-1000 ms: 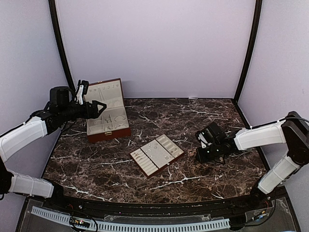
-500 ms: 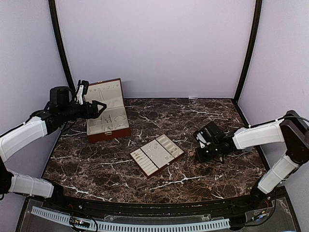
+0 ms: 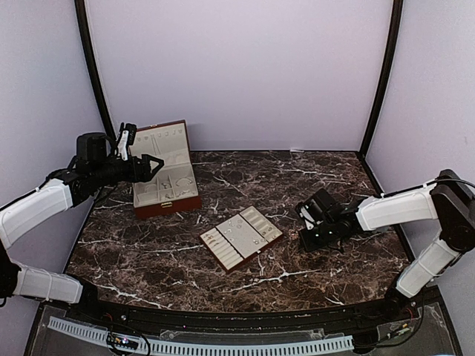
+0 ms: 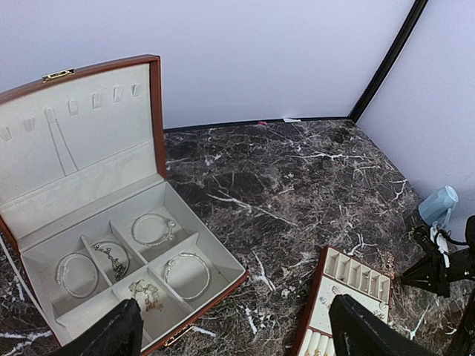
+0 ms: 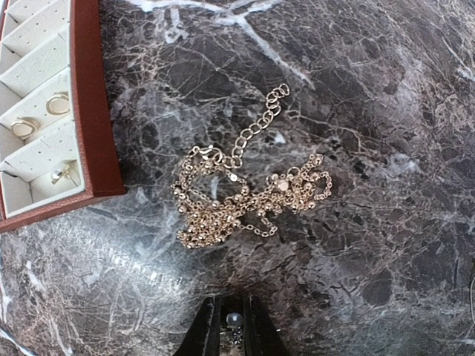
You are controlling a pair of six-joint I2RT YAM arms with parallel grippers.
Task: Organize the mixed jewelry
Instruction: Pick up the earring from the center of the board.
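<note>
Two claws work over a dark marble table (image 3: pixel 148 252). At bottom centre of its wrist view, the right claw (image 5: pixel 234 330) is nearly closed, its fingers around what seems to be a tiny pearl stud (image 5: pixel 235 319). Just above it lies a tangled gold chain (image 5: pixel 249 196), beside the slotted tray (image 5: pixel 93 111) at upper left, which holds rings (image 5: pixel 58 102). The left claw (image 4: pixel 234 330) gapes wide above the open box (image 4: pixel 154 111) of bracelets (image 4: pixel 169 225).

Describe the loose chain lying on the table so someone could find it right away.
On the dark marble table, just beside the red-rimmed cream tray, lies a tangled gold beaded chain. Unlike the earrings sitting in the tray's slots, it is heaped loose on the stone.
</note>
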